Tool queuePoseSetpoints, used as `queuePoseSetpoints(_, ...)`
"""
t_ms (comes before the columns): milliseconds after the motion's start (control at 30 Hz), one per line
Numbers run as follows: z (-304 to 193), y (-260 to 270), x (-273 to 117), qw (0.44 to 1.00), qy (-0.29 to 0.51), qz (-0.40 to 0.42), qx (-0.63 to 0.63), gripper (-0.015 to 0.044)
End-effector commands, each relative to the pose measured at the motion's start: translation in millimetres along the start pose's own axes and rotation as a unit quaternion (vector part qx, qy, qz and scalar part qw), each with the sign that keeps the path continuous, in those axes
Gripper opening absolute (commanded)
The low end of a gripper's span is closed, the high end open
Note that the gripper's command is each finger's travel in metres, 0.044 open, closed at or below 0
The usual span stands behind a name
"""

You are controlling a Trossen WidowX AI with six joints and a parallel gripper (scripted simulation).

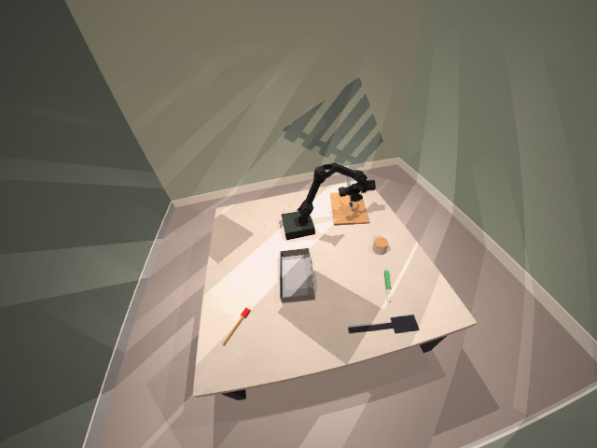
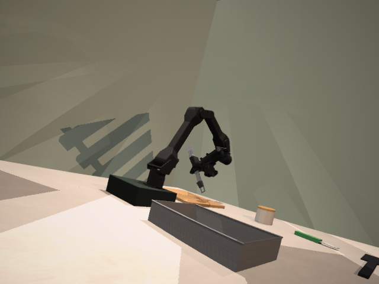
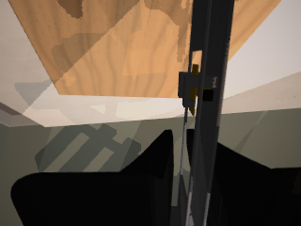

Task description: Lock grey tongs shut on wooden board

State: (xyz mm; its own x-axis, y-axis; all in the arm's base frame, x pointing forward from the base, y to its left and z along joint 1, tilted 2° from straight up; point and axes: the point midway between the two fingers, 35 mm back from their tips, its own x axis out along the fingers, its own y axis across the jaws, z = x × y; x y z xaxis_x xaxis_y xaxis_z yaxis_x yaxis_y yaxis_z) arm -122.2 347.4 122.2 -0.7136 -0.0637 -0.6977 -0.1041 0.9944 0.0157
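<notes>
My gripper is shut on the grey tongs and holds them in the air above the wooden board. The tongs stand steeply, leaning a little. Their pale tips point up, and the dark hinge end with its loop points down, clear of the board. Their arms look close together. In the wrist view a small grey and yellow part shows at the hinge end. Whether the lock has caught cannot be told.
The grey roasting tin stands in front of the arm's base. A jar with an orange lid, a green-handled fork and a black spatula are to the right. A red-headed brush lies front left.
</notes>
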Motion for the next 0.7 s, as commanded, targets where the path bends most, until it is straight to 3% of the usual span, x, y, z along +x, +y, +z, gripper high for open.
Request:
queuePoseSetpoints(0,-1.3,-0.4,7.9,0.999,-0.048,-0.012,0.0,-0.015)
queuePoseSetpoints(667,0.7,3.2,28.7,0.943,-0.333,0.005,0.006,-0.015)
